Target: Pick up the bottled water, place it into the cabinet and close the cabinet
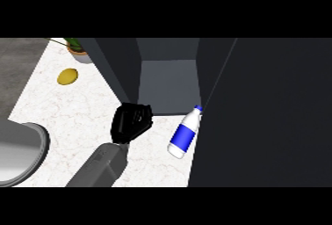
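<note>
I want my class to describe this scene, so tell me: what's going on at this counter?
The robot's left hand hovers at the foot of an open cabinet, fingers curled, holding nothing. The bottled water lies on the counter just right of it, not yet picked up, beside the dark cabinet door. The right hand isn't in view.

A white bottle [184,134] is being shown with a blue band and a blue cap. A black hand [131,121] is being carried on a grey forearm [99,168]. The counter [65,110] is being seen in white marble with faint veins, a yellow item [67,76] on it; the cabinet [167,79] is being rendered dark grey.
</note>
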You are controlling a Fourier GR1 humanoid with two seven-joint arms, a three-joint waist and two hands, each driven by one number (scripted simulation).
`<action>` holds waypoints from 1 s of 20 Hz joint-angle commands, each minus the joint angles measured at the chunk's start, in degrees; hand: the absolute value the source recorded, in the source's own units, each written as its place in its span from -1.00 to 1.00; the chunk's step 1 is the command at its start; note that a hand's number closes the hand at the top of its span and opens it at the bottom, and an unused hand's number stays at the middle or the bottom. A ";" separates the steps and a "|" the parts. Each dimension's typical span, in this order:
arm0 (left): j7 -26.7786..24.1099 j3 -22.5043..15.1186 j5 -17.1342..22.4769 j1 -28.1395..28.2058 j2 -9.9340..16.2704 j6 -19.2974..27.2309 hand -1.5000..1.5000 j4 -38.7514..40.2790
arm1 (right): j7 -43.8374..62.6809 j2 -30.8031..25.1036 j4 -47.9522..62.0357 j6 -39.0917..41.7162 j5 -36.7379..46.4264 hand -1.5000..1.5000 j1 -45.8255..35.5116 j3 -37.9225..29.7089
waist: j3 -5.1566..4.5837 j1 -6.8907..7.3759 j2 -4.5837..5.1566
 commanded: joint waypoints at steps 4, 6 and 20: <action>6.31 -5.19 -1.00 10.91 6.30 -4.05 -1.00 -19.43 | 4.84 2.73 -12.91 -6.05 0.52 1.00 2.52 2.80 | -0.03 1.77 -0.18; 5.19 -6.48 -1.23 14.26 6.85 -6.48 -1.00 -21.97 | 3.94 0.81 -10.19 -3.52 2.65 1.00 1.15 2.42 | -0.04 1.71 0.01; 3.73 0.75 1.44 34.24 24.80 -9.05 -1.00 -42.03 | 7.98 1.74 -17.99 -8.44 4.69 1.00 0.57 21.82 | -0.16 2.16 -0.24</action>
